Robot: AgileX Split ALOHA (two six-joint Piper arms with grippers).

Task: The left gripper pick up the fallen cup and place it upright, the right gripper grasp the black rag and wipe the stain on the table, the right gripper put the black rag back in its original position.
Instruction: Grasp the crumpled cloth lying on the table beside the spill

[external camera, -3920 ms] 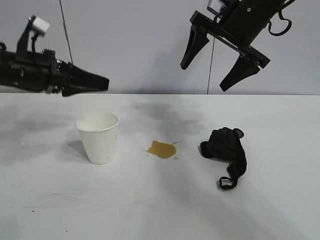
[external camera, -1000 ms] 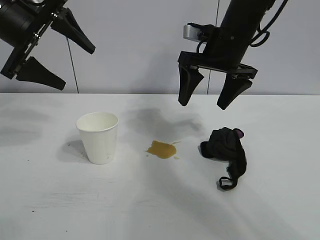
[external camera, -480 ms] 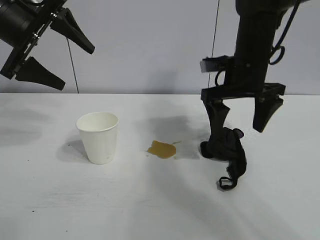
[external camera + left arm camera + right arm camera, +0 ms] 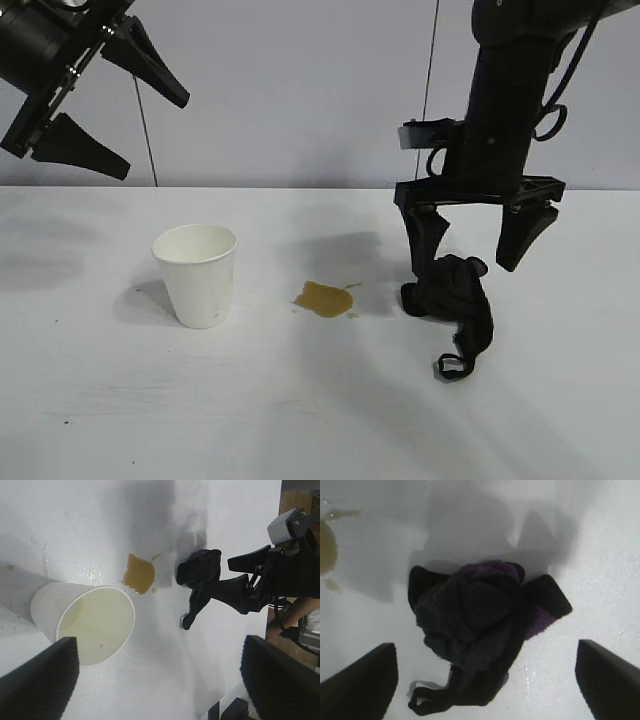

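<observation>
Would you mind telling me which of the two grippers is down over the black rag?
The right gripper, fingers spread open either side of the black rag. The left gripper is raised high, above and beyond the cup.

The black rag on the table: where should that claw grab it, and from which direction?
Probably the bunched middle of the black rag, straight from above: it lies in a soft heap on the table, the thin looped tail would slip. The open right gripper hangs right over it.

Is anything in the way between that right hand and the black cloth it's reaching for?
Nothing visible. The right hand hangs open directly over the black rag, one finger on each side, with only bare table around it.
</observation>
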